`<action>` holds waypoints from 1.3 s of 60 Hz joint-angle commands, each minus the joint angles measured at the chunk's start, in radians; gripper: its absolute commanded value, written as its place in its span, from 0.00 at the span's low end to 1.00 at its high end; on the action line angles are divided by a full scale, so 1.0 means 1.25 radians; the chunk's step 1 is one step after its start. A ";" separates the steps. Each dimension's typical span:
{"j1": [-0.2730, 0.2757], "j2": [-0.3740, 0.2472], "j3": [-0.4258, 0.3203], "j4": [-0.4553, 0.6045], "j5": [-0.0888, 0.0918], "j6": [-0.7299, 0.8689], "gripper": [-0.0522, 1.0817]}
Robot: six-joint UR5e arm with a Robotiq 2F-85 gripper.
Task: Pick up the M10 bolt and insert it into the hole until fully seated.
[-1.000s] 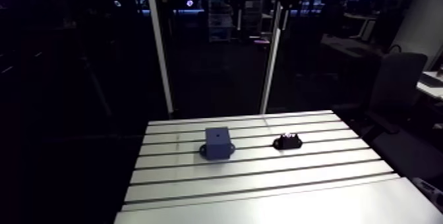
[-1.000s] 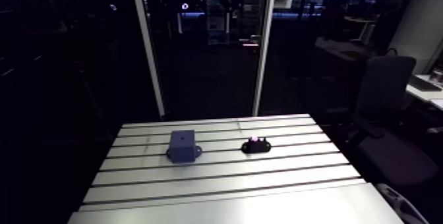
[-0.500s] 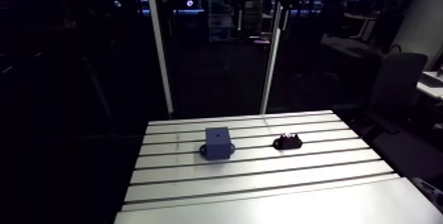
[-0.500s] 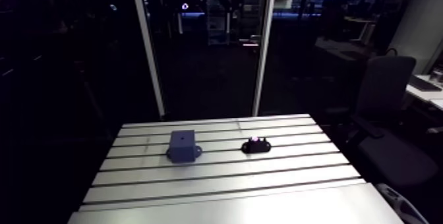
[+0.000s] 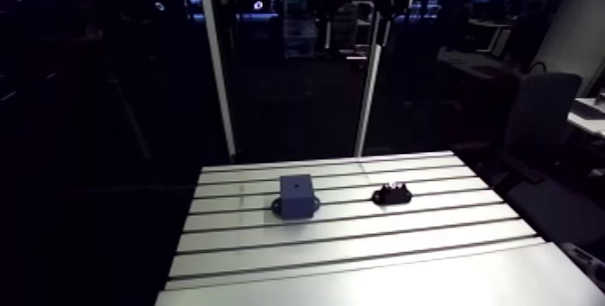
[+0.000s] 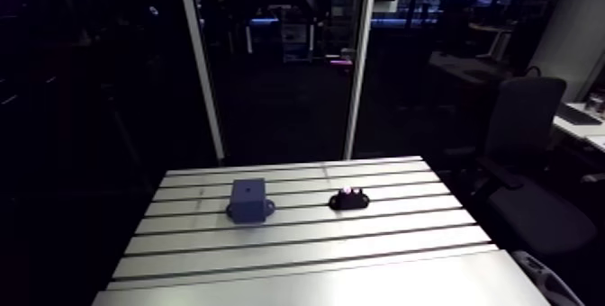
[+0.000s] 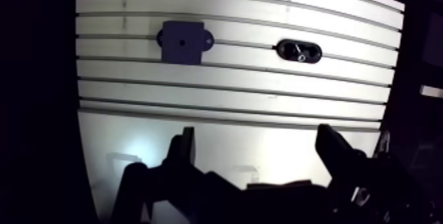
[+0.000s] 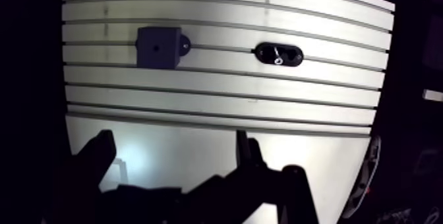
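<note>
a slotted aluminium table (image 5: 360,256) carries two small items under the arm's cameras. a dark blue-grey block (image 5: 296,194) stands upright on the table's ribbed part, with a short ear on each side of its base and a small round hole (image 7: 182,41) in the middle of its top face. the hole shows as a dark, unfilled dot.

to the right of the block in the arm view, level with it along the same ribs, sits a low black oval holder (image 5: 392,194). a strip of bare table lies between the two. the m10 bolt (image 7: 300,57) rests in that holder, showing only as a small pale glint of metal against the black; how it lies there is too small to tell. the bolt is well apart from the block and from the hole.

the gripper (image 7: 257,138) hangs released over the smooth, unslotted strip of the table, several ribs short of the block. its two dark fingers (image 7: 336,151) are spread wide with only bare table between them. seen from the wrist view, the block lies ahead of one finger and the holder ahead of the other, both well clear of the fingertips. a bright patch of reflected light lies on the smooth strip, on the gripper's side of the block.
</note>
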 commanded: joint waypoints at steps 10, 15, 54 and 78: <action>-0.046 0.001 0.107 -0.126 -0.033 -0.054 0.05; -0.074 0.002 0.122 -0.148 -0.031 -0.059 0.05; -0.150 0.090 0.221 -0.318 -0.025 -0.080 0.05; -0.170 0.149 0.230 -0.337 -0.025 -0.100 0.06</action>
